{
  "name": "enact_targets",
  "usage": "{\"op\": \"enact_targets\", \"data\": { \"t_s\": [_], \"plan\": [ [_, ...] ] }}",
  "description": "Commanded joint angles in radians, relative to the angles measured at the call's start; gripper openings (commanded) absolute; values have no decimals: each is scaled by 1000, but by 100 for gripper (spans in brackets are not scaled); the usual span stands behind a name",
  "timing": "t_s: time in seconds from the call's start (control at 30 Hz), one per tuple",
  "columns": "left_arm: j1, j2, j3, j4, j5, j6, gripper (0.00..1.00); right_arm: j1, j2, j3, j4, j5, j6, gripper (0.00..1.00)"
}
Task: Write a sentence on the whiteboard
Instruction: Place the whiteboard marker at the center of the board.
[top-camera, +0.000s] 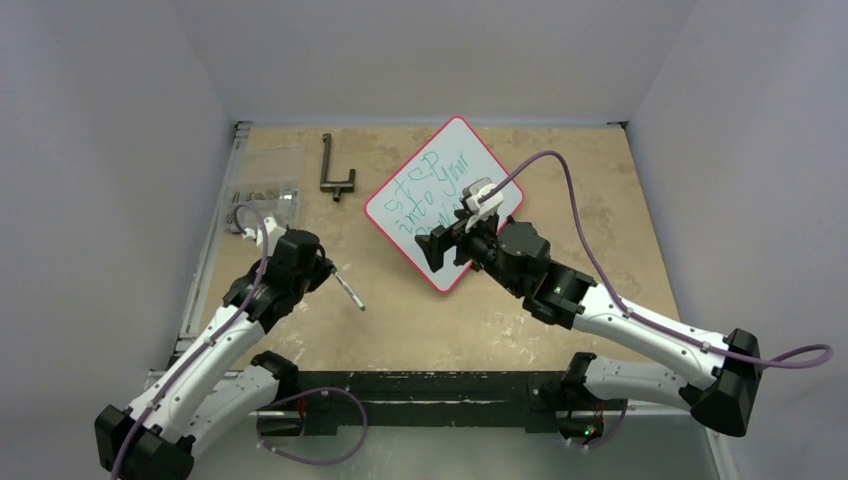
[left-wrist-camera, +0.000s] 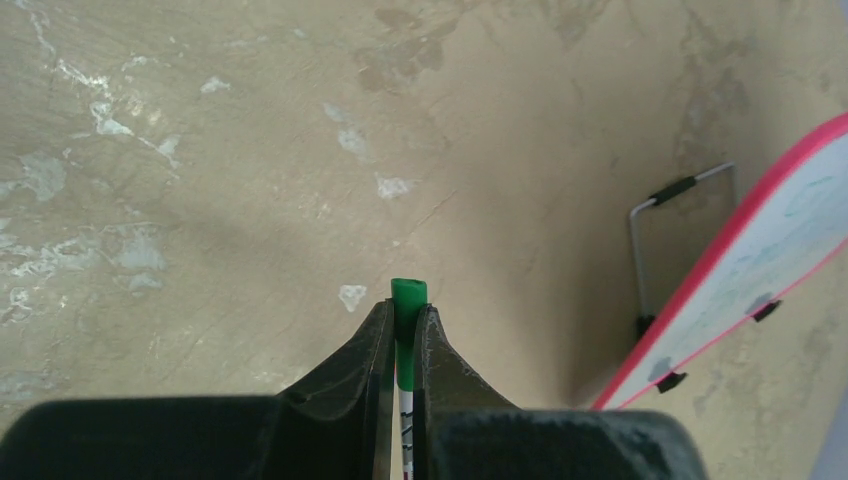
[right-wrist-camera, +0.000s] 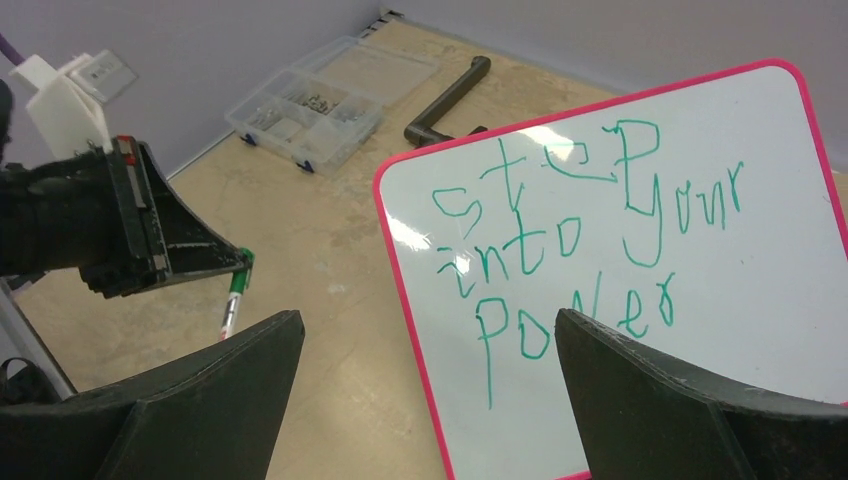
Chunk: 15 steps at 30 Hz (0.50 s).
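Right gripper (right-wrist-camera: 428, 320) spread wide, whiteboard (right-wrist-camera: 760, 300) just ahead; left gripper (left-wrist-camera: 405, 312) pinching green marker (left-wrist-camera: 408, 292), apart, left of whiteboard

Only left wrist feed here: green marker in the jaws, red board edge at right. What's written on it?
Observer: The whiteboard carries the sentence in green, three lines: "step into your power".
Operator: Right gripper?
Observer: The right gripper is open, holding nothing, facing the board's written side.
Operator: Other clutter?
Observer: A clear parts box near the far left corner, and a dark metal handle lying between it and the board.
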Motion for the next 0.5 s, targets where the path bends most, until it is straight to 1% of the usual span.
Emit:
{"op": "enact_targets", "data": {
  "t_s": [0.0,0.2,0.47],
  "plan": [
    [4,78,-46,67,19,62,0,0,0,24,13,38,13,99],
    [4,159,-83,135,32,74,0,0,9,24,6,38,15,99],
    [4,211,-97,159,29,82,0,0,11,21,10,47,22,99]
  ]
}}
